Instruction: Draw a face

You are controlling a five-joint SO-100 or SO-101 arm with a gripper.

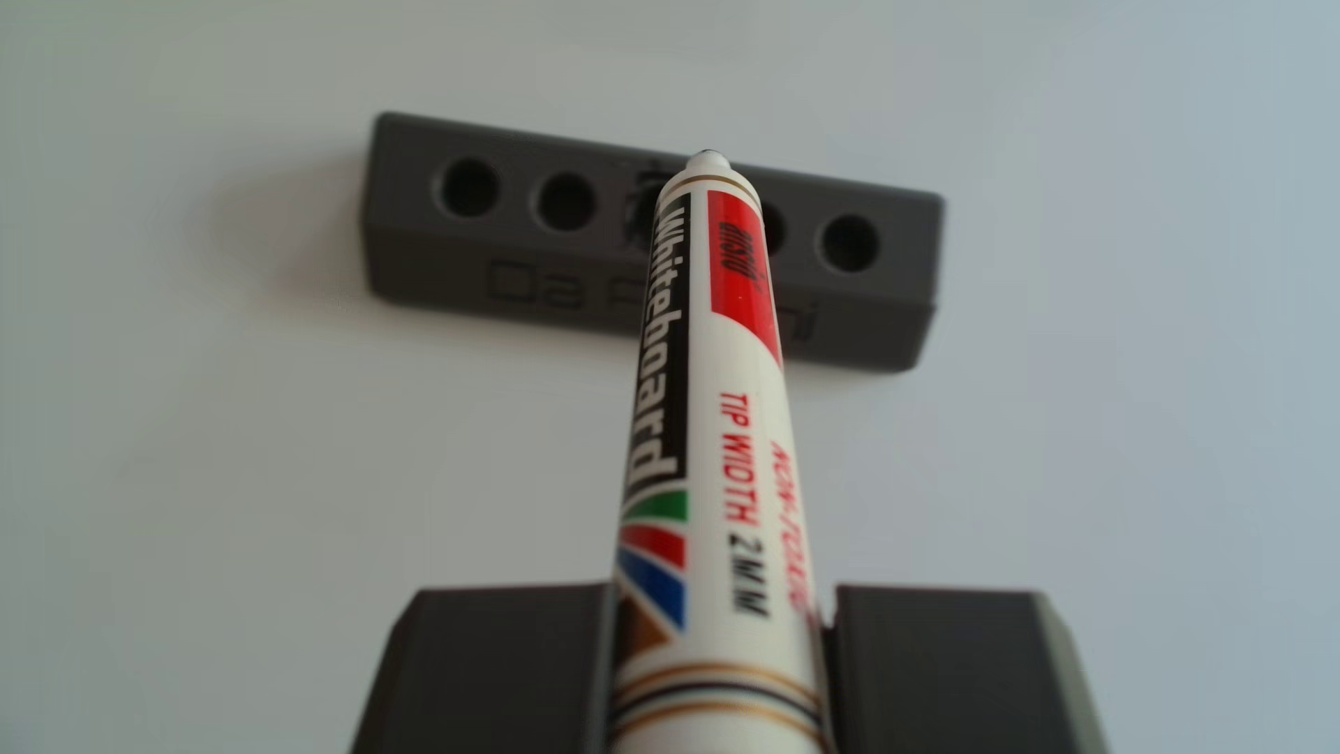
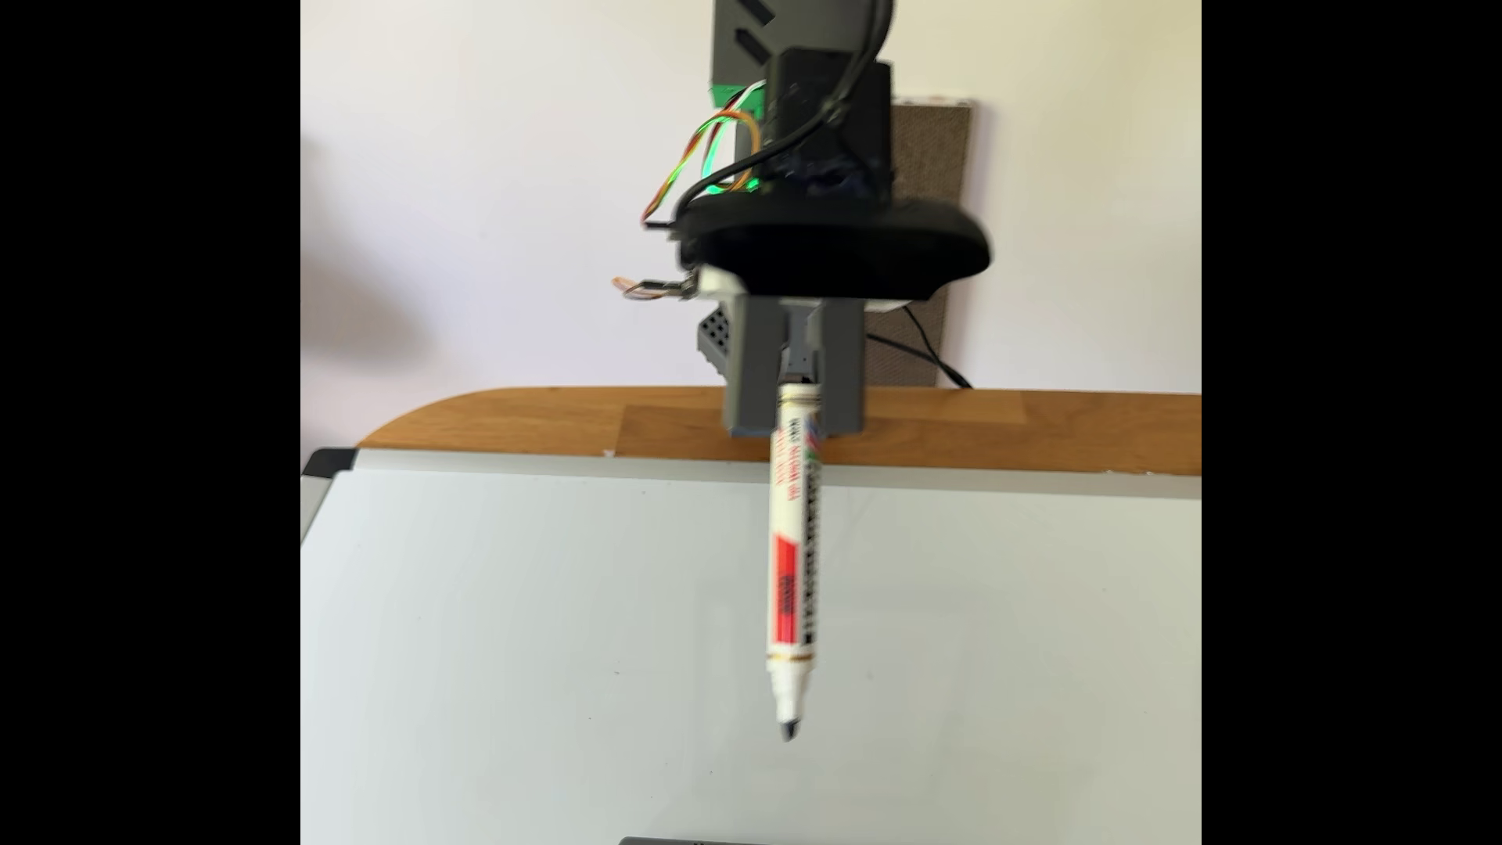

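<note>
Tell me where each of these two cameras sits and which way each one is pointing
Other view: rides behind the gripper, looking down along the marker at the grey holder block on the whiteboard; both jaws show.
Fixed view: stands across the whiteboard, facing the arm, table edge and wall.
Shared: the marker clamped in the gripper, the whiteboard.

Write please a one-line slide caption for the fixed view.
Gripper holds an uncapped whiteboard marker tip-down above a whiteboard lying on a wooden table.
</note>
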